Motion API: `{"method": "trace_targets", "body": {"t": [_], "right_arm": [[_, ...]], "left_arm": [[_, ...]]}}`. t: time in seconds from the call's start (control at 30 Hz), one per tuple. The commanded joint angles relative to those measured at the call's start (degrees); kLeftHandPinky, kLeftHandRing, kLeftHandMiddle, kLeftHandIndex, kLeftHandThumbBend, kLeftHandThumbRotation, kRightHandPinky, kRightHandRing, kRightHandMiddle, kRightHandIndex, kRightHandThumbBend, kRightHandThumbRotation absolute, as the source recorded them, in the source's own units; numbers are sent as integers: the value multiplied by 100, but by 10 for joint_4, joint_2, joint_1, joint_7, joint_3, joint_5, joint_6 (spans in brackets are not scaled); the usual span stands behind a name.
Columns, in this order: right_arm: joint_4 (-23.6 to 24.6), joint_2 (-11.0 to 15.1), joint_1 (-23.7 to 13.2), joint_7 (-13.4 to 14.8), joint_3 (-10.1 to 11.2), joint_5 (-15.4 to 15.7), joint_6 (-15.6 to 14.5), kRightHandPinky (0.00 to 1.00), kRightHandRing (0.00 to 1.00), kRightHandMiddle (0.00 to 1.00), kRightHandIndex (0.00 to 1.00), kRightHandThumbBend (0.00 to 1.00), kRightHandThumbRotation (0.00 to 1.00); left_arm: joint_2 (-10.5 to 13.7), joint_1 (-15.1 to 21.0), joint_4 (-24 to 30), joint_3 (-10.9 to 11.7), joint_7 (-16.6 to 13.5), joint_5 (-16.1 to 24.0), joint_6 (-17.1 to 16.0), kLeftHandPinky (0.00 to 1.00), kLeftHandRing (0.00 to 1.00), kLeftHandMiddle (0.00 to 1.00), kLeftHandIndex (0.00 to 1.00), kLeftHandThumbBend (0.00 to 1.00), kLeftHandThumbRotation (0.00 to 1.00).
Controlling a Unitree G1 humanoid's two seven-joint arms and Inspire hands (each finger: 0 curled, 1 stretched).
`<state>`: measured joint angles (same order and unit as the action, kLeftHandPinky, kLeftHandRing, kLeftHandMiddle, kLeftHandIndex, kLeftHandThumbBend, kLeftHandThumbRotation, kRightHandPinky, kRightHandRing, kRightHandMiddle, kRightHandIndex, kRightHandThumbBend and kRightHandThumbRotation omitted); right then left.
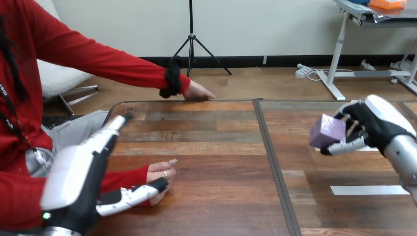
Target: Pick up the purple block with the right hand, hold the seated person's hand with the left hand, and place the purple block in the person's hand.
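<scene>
From my remote seat I count one purple block, two robot hands and two hands of the person seated at the left of the view, all over one wooden counter.

The purple block is off the counter, up in the air over the right half of it. My right hand grips it: the fingers are curled round the block from the right, and the block's pale purple faces stick out to the left of them.

My left hand reaches in from the lower left with its white back turned up. Its fingers are straight and spread forward, holding nothing. Its thumb stretches out to the right and its dark tip touches the person's near hand. That hand lies low on the counter's left part, at the end of a red sleeve. I cannot tell whether the thumb presses it or only rests against it; nothing is curled round it.

The person's far hand rests at the counter's far edge, well apart from both robot hands.

The block and the person's near hand are well apart, with a dark seam in the counter running between them. A white strip lies flat on the counter below my right hand.
</scene>
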<state>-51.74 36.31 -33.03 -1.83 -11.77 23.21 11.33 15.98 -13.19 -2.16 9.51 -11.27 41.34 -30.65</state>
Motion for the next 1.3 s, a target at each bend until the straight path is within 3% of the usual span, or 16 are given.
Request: {"method": "trace_targets", "body": {"t": [0.0,0.2,0.43,0.8,1.0,1.27], "right_arm": [[49,4,-11,-1,20,-11,-6,31,36,44,52,64,0],[60,3,-8,-4,20,-6,-10,34,41,48,52,64,0],[66,3,-6,-5,20,-4,-9,38,44,50,53,65,0],[71,1,-5,-3,21,-5,-6,33,39,46,52,65,0],[73,1,-5,-2,22,-5,-5,33,39,46,52,65,0],[77,0,-4,0,22,-4,-7,33,39,46,52,65,0]], "left_arm": [[20,26,21,-12,-19,19,18,89,92,95,98,100,69],[36,30,13,-23,-39,45,39,93,94,96,98,100,65],[50,35,8,-36,-37,59,67,97,96,98,99,99,61],[76,50,-19,-58,-40,69,88,99,96,99,100,99,55],[90,61,-36,-69,-32,63,97,97,95,97,98,99,49],[105,75,-51,-84,-1,51,119,95,93,94,94,99,45]]}}
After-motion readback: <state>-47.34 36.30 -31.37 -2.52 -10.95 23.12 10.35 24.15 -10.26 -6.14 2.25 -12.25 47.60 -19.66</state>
